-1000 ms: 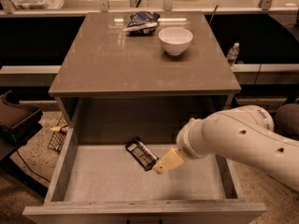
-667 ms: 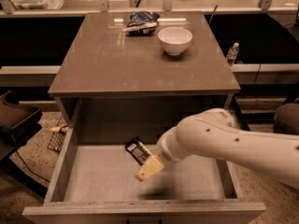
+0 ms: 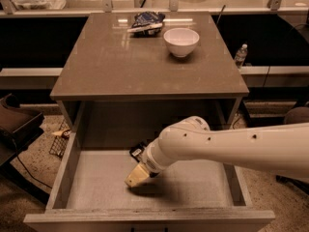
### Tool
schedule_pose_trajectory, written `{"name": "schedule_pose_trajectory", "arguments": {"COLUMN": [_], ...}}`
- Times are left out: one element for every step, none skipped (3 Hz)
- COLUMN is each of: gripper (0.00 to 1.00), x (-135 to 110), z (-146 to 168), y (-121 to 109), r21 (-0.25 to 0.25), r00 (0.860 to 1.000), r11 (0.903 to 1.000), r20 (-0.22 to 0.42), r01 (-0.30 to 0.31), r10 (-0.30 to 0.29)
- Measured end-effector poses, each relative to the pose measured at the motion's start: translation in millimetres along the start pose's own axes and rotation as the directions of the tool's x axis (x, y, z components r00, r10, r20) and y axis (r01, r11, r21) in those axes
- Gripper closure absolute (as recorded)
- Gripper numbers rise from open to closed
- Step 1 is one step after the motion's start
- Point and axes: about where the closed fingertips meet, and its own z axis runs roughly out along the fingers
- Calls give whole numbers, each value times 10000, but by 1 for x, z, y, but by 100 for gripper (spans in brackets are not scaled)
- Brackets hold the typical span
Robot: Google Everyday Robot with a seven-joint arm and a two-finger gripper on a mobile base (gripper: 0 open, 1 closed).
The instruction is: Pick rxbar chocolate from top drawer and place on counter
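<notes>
The top drawer (image 3: 63,178) is pulled open below the counter (image 3: 111,66). The rxbar chocolate (image 3: 137,152) lies on the drawer's pale floor near the back; only its dark end with a white patch shows, the rest is hidden behind my arm. My gripper (image 3: 136,177) is inside the drawer, pointing down and left, its tan tip just in front of the bar and low over the floor.
On the counter stand a white bowl (image 3: 181,41) and a blue-and-white snack bag (image 3: 146,22) at the back. A water bottle (image 3: 241,55) stands to the right. A dark bin (image 3: 17,124) sits left of the drawer.
My arm has swung left across the drawer; the gripper moved from the bar's right side to in front of it, covering most of the bar. The bar has not moved.
</notes>
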Motion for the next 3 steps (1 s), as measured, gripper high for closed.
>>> {"name": "schedule_pose_trajectory", "arguments": {"gripper": [41,65,88], "x": [-5,-9,-11], "z": [19,12,8], "y": [1,2,2], "r21": [1,1,1], "r00": [10000,10000,10000], "r11": [10000,10000,10000], "r20": [0,-1,-3], "r01": [-96,-96,-97], "r10": [96,96,97]}}
